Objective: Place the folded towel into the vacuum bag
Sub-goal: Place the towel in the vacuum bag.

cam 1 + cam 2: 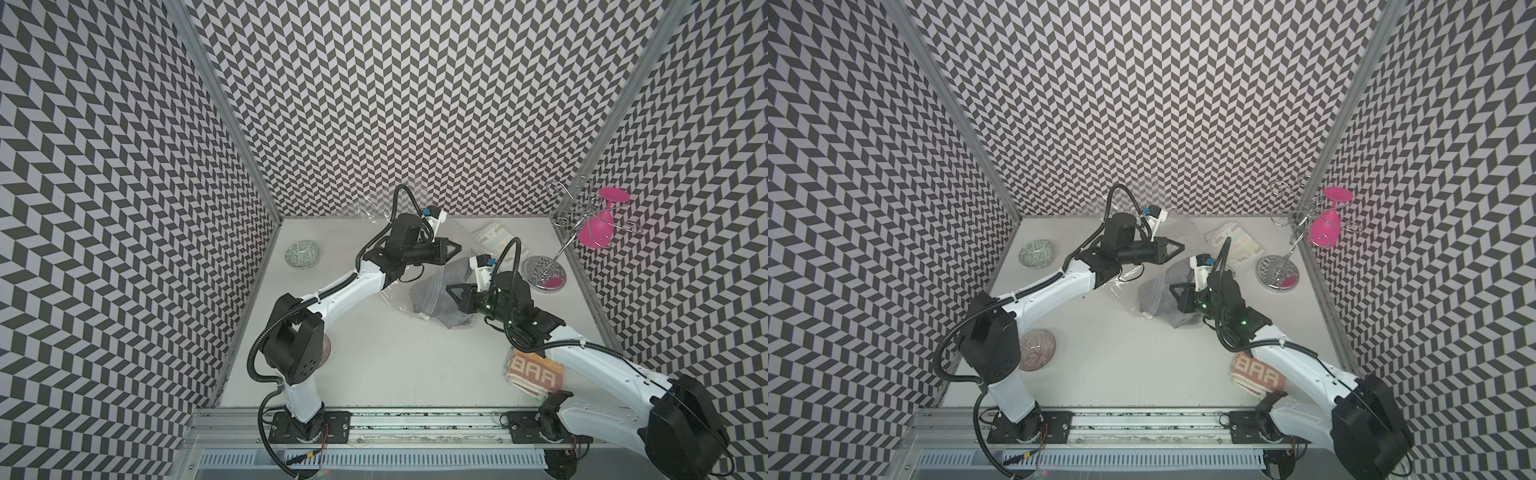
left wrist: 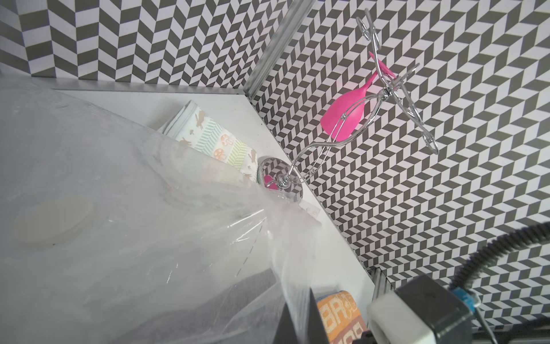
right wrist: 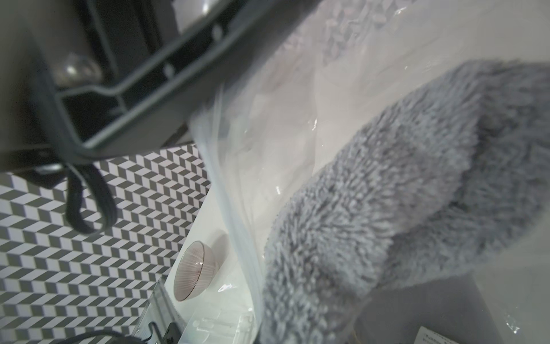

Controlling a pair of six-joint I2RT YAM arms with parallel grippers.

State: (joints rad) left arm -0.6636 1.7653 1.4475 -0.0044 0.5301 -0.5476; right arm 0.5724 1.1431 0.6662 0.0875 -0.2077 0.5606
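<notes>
The vacuum bag (image 1: 399,291) is a big clear crinkly sack lying at the back middle of the table, and its white valve cap (image 2: 53,223) shows in the left wrist view. My left gripper (image 1: 455,249) is shut on the bag's upper film (image 2: 279,238) and holds it lifted, as both top views show. The folded towel (image 1: 432,299) is grey and fluffy. It lies across the bag's zip edge (image 3: 232,208), partly inside the mouth and partly outside. My right gripper (image 1: 451,289) is shut on the towel (image 3: 387,208), its fingertips hidden by the pile.
A green patterned bowl (image 1: 302,253) sits at the back left and a pink ribbed bowl (image 1: 1037,350) by the left arm. A printed cloth (image 1: 494,241), a wire rack (image 1: 544,270) holding a pink glass (image 1: 598,232), and an orange lettered towel (image 1: 534,374) stand on the right.
</notes>
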